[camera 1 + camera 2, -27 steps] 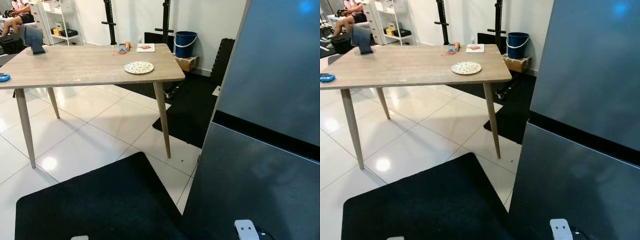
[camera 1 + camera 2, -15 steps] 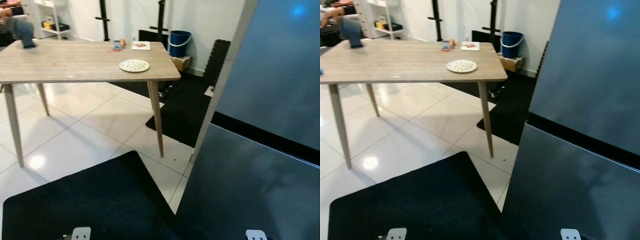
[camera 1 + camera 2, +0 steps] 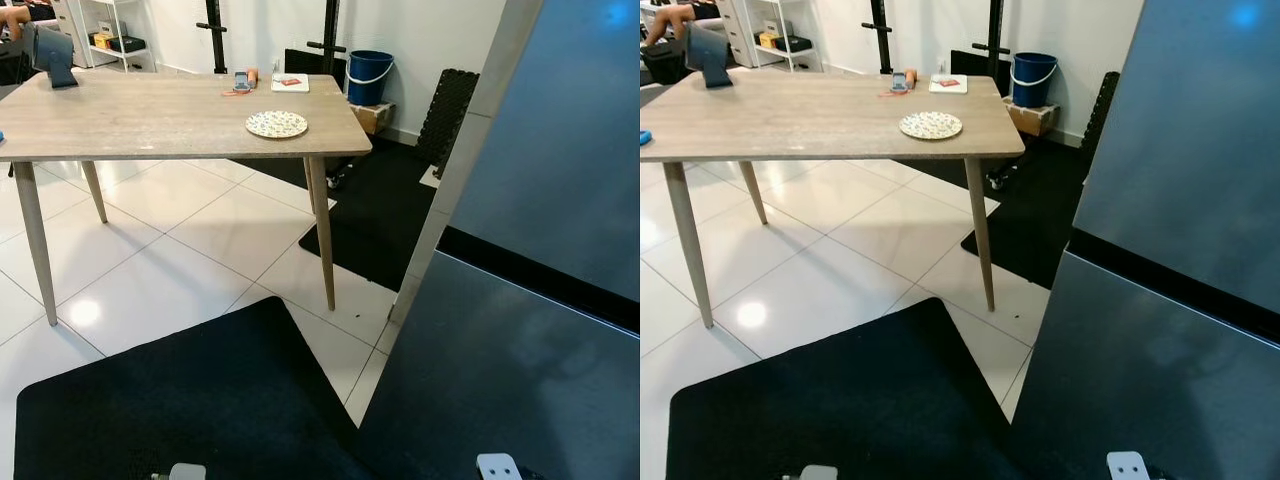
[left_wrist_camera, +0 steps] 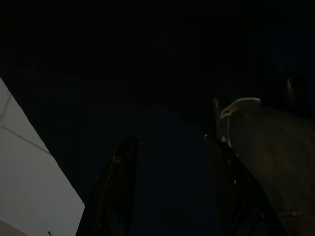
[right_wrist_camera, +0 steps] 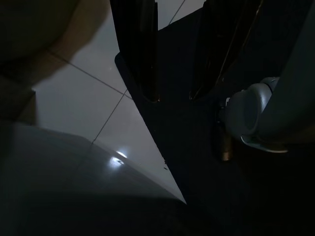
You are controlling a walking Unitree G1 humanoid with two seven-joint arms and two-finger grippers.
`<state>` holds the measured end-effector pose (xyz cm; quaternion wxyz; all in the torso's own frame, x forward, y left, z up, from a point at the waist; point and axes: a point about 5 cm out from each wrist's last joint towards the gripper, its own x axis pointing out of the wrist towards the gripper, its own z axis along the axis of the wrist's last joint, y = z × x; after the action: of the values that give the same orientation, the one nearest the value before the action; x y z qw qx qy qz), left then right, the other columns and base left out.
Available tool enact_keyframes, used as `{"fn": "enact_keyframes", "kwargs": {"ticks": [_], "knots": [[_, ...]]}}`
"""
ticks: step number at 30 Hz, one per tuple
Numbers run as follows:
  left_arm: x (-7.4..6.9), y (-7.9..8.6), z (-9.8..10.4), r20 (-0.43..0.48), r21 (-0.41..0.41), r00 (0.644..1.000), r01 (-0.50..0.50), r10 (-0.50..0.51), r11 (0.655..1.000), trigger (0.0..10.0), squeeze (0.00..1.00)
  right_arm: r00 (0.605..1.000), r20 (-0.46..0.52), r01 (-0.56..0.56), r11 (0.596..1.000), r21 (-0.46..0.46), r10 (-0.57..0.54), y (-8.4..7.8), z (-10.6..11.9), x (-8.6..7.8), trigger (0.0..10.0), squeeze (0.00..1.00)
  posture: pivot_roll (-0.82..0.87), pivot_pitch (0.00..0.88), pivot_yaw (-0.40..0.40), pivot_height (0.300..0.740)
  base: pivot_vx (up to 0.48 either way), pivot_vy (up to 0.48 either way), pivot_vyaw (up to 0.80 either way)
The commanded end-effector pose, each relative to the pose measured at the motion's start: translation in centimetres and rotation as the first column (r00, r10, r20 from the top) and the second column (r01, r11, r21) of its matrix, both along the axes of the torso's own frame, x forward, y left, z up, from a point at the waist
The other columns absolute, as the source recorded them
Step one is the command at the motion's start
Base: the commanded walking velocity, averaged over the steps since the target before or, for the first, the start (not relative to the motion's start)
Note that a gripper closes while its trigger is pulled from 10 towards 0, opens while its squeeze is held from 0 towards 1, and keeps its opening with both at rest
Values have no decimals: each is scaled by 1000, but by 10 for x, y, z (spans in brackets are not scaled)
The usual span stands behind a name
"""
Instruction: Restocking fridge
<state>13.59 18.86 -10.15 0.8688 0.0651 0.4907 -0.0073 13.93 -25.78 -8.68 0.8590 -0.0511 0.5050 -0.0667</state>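
Note:
The dark grey fridge [image 3: 560,150] stands at the right, close in front of me, with its upper and lower doors shut. Both arms hang low and idle; the tops of the wrists peek in at the bottom of the eye views. In the left wrist view my left gripper [image 4: 170,140] is open over the dark mat, with nothing between its fingers. In the right wrist view my right gripper [image 5: 173,96] is open above the mat's edge and the white tiles, also holding nothing.
A wooden table [image 3: 150,120] on thin legs stands to the left, bearing a patterned plate [image 3: 277,124], a phone [image 3: 241,82] and a grey stand [image 3: 52,57]. A black mat [image 3: 190,400] lies underfoot. A blue bucket [image 3: 369,76] sits by the back wall. A seated person [image 3: 670,15] is at the far left.
The whole picture has shifted as the camera moved. The table, the fridge and the hanging arms keep their places relative to each other.

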Motion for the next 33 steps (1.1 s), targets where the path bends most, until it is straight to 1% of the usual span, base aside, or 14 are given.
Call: {"fn": "enact_keyframes", "kwargs": {"ticks": [1, 4, 6, 8, 14, 18, 19, 22, 24, 27, 30, 32, 33], "knots": [[-4, 0, -1, -17, 11, 999, 41, -41, 999, 10000, 0, 1000, -13, 10, 1000, 2, -10, 3, -2, -3, 10000, 0, -50, 81, -8, 740, 0, 0, 0], [-2, 3, -1, -15, 20, 999, 48, -48, 999, 10000, 0, 1000, -13, 9, 1000, 6, -9, 5, -3, -3, 10000, 0, -46, 83, -10, 740, 0, 0, 0], [0, 9, 1, -11, 26, 1000, 27, -27, 999, 10000, 0, 1000, -23, -10, 1000, 8, 10, 9, -5, -5, 10000, 0, -41, 78, -7, 740, 0, 0, 0], [-1, 9, 1, -16, 26, 1000, 27, -27, 999, 10000, 0, 999, -31, -21, 1000, 7, 21, 10, -5, -7, 10000, 0, -40, 77, -4, 740, 0, 0, 0], [-8, 5, -2, -38, 19, 998, 50, -49, 999, 10000, 0, 999, -32, -25, 1000, 9, 26, 11, -6, -7, 10000, 0, -40, 75, 0, 740, 0, 0, 0], [-6, 0, -2, -38, 8, 998, 59, -58, 998, 10000, 0, 997, -48, -56, 998, 2, 56, 11, -6, -6, 10000, 0, -35, 68, -10, 740, 0, 0, 0], [-6, -1, -2, -38, 4, 997, 62, -62, 998, 10000, 0, 997, -49, -63, 998, 2, 63, 12, -6, -7, 10000, 0, -42, 67, -1, 740, 0, 0, 0], [-10, -2, -4, -55, 3, 994, 91, -91, 996, 10000, 0, 997, -48, -58, 998, -9, 57, 7, -5, -6, 10000, 0, -51, 56, 7, 740, 0, 0, 0], [-9, 1, -3, -52, 6, 996, 79, -78, 997, 10000, 0, 998, -34, -48, 999, -12, 47, 5, -3, -4, 10000, 0, -51, 64, -4, 740, 0, 0, 0], [-9, 5, -3, -49, 15, 998, 46, -45, 999, 10000, 0, 997, -45, -67, 998, -18, 66, 5, -4, -6, 10000, 0, -62, 29, -7, 740, 0, 0, 0], [-8, 7, -2, -45, 13, 999, 19, -18, 1000, 10000, 0, 998, -46, -49, 999, -9, 48, 6, -5, -7, 10000, 0, -62, 29, -10, 740, 0, 0, 0], [-2, 3, -1, -29, 9, 999, 28, -28, 1000, 10000, 0, 994, -57, -98, 995, -6, 97, 13, -6, -6, 10000, 0, -52, 26, -12, 740, 0, 0, 0], [-2, 3, -1, -29, 9, 999, 28, -28, 1000, 10000, 0, 994, -57, -98, 995, -6, 97, 13, -6, -6, 10000, 0, -52, 26, -12, 740, 0, 0, 0]]}}
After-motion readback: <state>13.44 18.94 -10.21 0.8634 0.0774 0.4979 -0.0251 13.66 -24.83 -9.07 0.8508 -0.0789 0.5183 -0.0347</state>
